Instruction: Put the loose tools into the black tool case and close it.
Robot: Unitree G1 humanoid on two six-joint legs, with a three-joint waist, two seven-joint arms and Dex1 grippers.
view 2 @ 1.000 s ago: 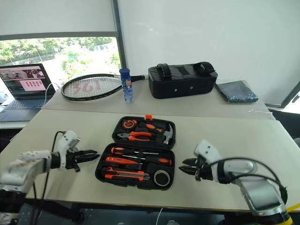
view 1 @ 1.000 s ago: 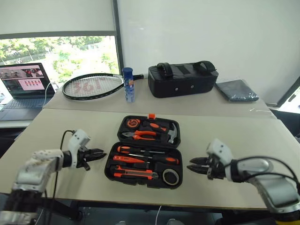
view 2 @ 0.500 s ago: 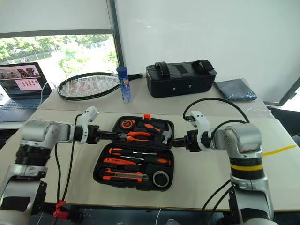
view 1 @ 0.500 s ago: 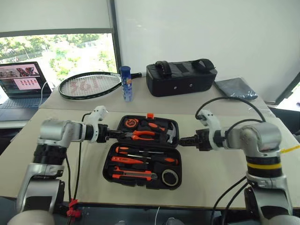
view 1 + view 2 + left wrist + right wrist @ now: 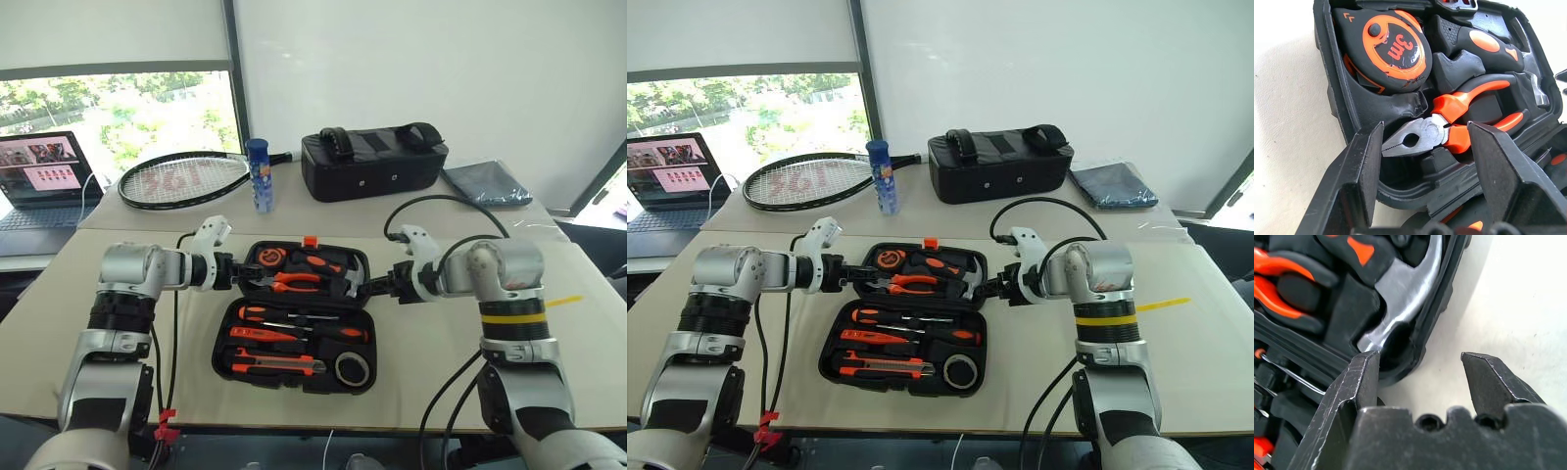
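The black tool case (image 5: 219,345) lies open on the table. In its near half sit two orange-and-black screwdrivers (image 5: 294,315) (image 5: 279,334), the utility knife (image 5: 279,364) and the black tape roll (image 5: 353,368). The far half holds a tape measure (image 5: 1393,49), pliers (image 5: 1449,122) and a hammer (image 5: 1400,313). My left gripper (image 5: 240,274) is open at the far half's left rim, its fingers (image 5: 1364,166) astride that rim. On the right rim, beside the hammer head, my right gripper (image 5: 370,287) is open as well, with one finger (image 5: 1488,377) over the bare table.
A black fabric bag (image 5: 372,162), a racket (image 5: 181,179), a blue bottle (image 5: 259,174) and a grey folded cloth (image 5: 490,184) lie on the far table. A laptop (image 5: 39,176) stands at the far left. A yellow strip (image 5: 563,301) marks the table on the right.
Both grippers came up from near the table's front edge, forward and inward, to the two sides of the case's far half. The camera has shifted a little too.
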